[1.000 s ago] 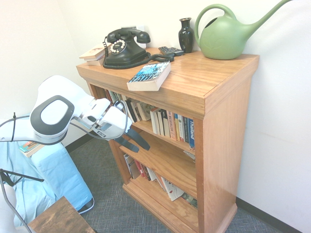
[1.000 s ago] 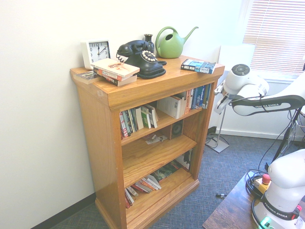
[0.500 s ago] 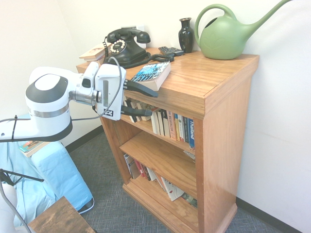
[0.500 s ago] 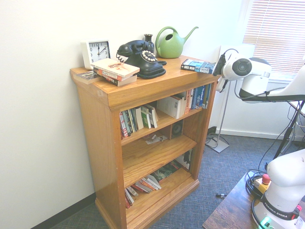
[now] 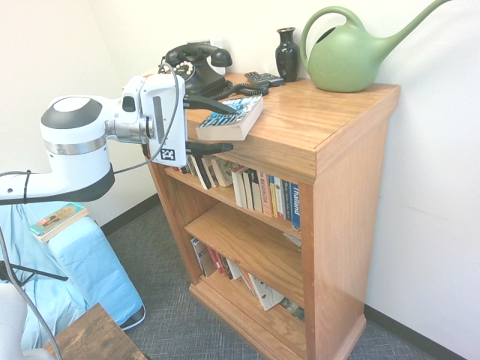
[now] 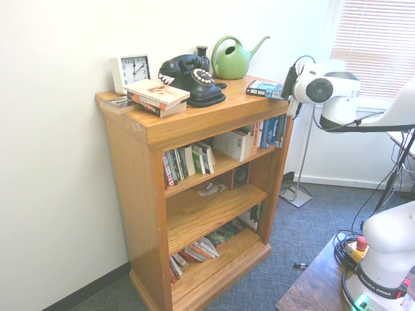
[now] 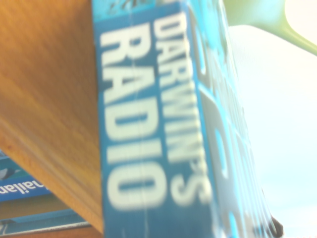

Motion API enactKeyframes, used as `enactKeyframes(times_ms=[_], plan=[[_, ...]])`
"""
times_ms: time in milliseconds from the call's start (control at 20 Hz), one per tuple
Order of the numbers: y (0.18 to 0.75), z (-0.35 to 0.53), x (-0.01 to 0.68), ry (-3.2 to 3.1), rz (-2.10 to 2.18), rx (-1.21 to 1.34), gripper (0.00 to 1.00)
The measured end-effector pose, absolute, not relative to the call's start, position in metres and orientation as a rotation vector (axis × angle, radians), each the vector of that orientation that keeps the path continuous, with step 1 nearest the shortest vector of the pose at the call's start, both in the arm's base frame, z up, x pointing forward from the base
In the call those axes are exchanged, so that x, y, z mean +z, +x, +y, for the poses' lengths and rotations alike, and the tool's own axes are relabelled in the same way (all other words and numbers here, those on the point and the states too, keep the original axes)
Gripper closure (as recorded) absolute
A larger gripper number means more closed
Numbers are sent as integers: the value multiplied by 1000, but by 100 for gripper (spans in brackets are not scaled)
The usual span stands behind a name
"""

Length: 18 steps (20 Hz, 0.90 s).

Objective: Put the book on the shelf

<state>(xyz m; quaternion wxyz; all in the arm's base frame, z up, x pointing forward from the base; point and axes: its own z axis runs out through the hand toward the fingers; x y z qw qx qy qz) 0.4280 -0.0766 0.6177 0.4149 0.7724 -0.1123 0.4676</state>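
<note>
the open hand flanks the book on the shelf.

**Hidden, cropped and blurred**

Wrist view: soft throughout; only the spine of the book with large white lettering fully legible, both ends cut by the frame. Pale green shape at one corner blurred and cropped. Spines under the shelf edge mostly too smeared to read.

First exterior view: watering can spout clipped by the frame's edge. Part of the book's cover masked by the upper pincer finger. Telephone partly behind the arm. Titles on the row of books mostly too small to read.

Second exterior view: pincer fingers partly concealed behind the arm's head; vase mostly hidden behind the telephone.
</note>
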Motion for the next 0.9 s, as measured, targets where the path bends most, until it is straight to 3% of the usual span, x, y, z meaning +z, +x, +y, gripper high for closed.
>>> enactKeyframes(times_ms=[650,700,900], plan=[[449,-69,607,1920,-340,1144,0],[449,-68,607,1920,-342,1144,100],[449,-63,606,1917,-346,1141,100]])
